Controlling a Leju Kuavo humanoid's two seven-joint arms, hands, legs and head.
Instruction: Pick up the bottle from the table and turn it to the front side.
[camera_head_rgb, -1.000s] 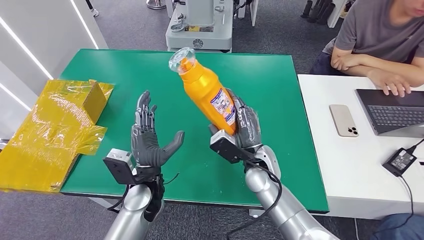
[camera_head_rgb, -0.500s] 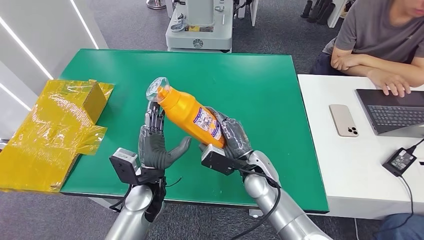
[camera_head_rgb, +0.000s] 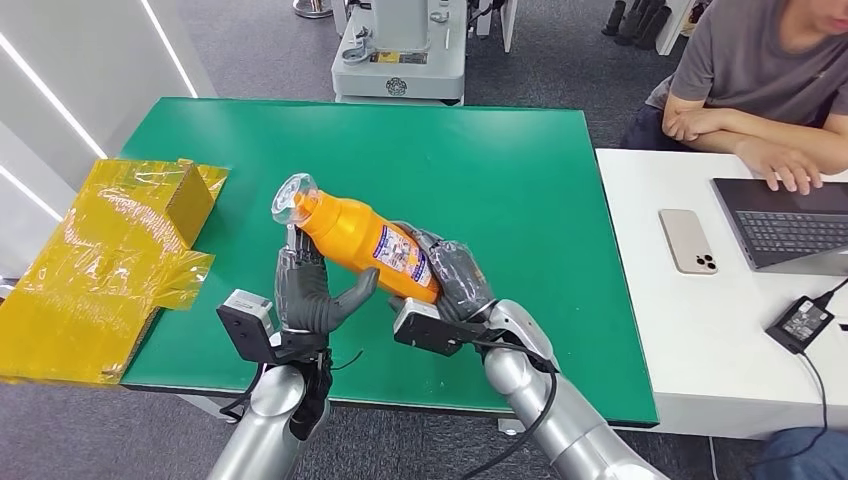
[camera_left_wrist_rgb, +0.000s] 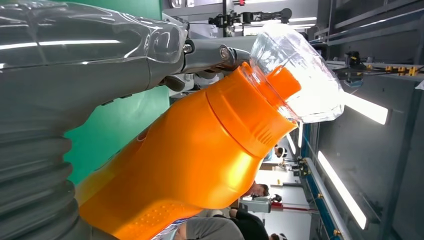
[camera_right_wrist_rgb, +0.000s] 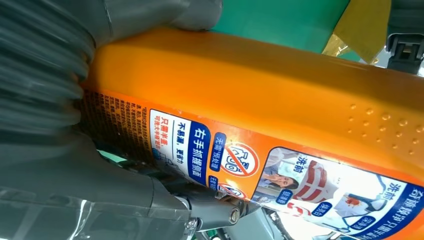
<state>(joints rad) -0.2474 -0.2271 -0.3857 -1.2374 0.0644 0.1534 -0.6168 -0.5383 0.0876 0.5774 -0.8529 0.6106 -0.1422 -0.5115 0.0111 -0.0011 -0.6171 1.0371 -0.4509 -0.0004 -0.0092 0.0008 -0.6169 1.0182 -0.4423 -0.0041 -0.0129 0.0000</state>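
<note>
The orange bottle (camera_head_rgb: 365, 240) now leans less steeply above the green surface (camera_head_rgb: 520, 170), where a second ago it stood steeply tilted with its clear cap high and half a second ago it was partway down. Its clear cap (camera_head_rgb: 291, 198) has swung toward the robot's left and lower, and now sits just above the fingertips of the left robot hand (camera_head_rgb: 310, 290). The right robot hand (camera_head_rgb: 450, 275) is wrapped around the bottle's lower end, fingers closed on its body, and it has drifted a little nearer the robot and leftward along with the bottle. The left robot hand is now under the bottle's neck end: its thumb (camera_head_rgb: 355, 285) now reaches the orange body from below and its fingers stand behind the neck, whereas a second ago it stood spread and well apart from the bottle. Seen from the left wrist, the bottle (camera_left_wrist_rgb: 190, 165) lies against the grey palm, but whether the fingers have actually closed on it I cannot tell. From the right wrist, the printed label (camera_right_wrist_rgb: 280, 175) faces the camera. The yellow wrapping (camera_head_rgb: 110, 260) at the surface's left edge, the phone (camera_head_rgb: 687, 240), the laptop (camera_head_rgb: 790, 220) and the seated person (camera_head_rgb: 760, 80) at the white desk (camera_head_rgb: 700, 340) are as they were.
</note>
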